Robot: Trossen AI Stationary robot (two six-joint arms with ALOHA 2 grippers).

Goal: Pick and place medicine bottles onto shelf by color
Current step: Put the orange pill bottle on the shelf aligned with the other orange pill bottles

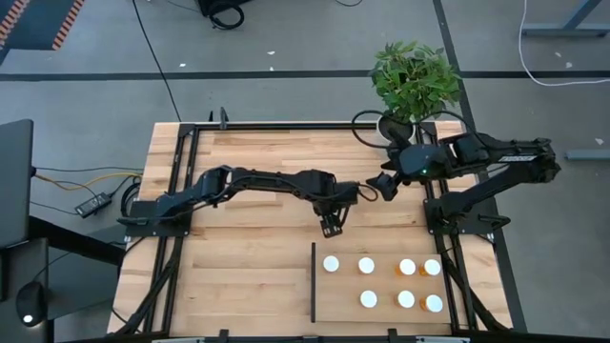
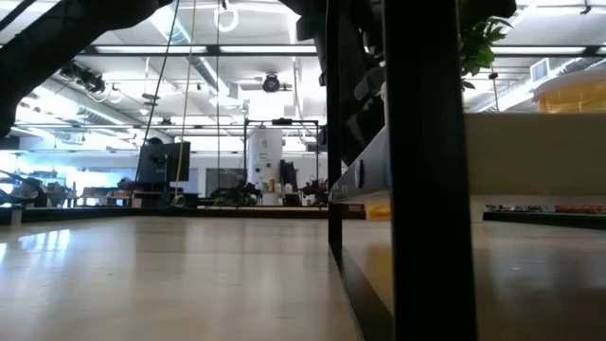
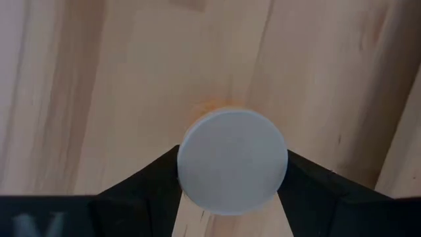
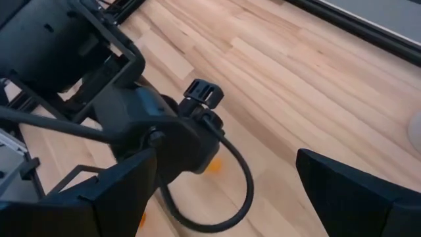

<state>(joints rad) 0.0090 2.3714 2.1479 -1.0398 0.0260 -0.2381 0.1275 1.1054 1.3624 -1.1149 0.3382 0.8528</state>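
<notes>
My left gripper [image 1: 332, 225] hovers over the table's middle, just beyond the shelf's far edge, and is shut on a medicine bottle [image 3: 231, 161]. That bottle has a round white cap with an orange tint showing past it. The shelf [image 1: 345, 284], light wood with a black strip [image 1: 313, 281] on its left side, carries several bottles standing on their bases. White ones [image 1: 331, 264] stand nearer the strip and orange ones [image 1: 432, 269] stand toward the right. My right gripper [image 1: 381, 186] is open and hangs close beside the left arm's wrist [image 4: 151, 131], touching nothing. My left gripper pinches the bottle at its white cap [image 3: 191, 164], one dark finger [image 3: 154, 184] on each side. The fingers come from above, pointing down. The bottle stands upright with its cap facing the camera. The cap hides the base, so I cannot tell whether it is on the table.
A green plant in a white pot [image 1: 412, 81] stands at the table's far right corner, behind the right arm. Black frame rails [image 1: 181, 191] run along both sides of the table. Bare wood lies left of the strip [image 1: 248, 276].
</notes>
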